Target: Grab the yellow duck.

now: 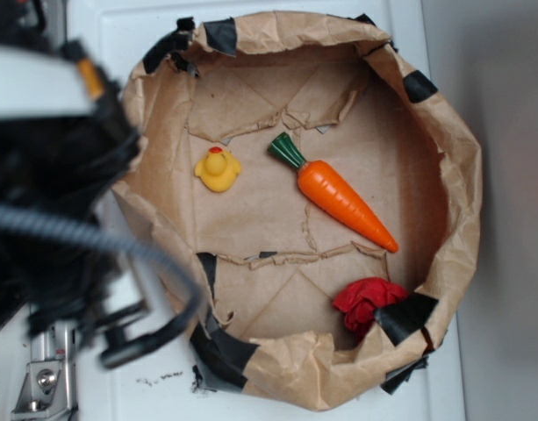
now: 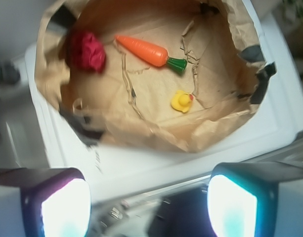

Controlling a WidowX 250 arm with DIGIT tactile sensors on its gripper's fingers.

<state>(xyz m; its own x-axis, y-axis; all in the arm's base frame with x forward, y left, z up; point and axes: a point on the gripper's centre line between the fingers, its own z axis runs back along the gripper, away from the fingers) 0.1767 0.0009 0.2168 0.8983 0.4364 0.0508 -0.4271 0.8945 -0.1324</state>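
Approach step, nothing grasped. We see the gripper (image 2: 149,205) high outside the paper basin (image 1: 462,175), fingers (image 2: 62,207) spread wide, empty. The yellow duck (image 1: 218,169) sits on the basin floor, apart from the carrot (image 1: 343,197). Next: clear the rim, descend over the duck.

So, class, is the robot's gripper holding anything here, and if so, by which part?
Nothing is held. The gripper is open and empty, outside the paper bowl; the duck lies untouched inside.
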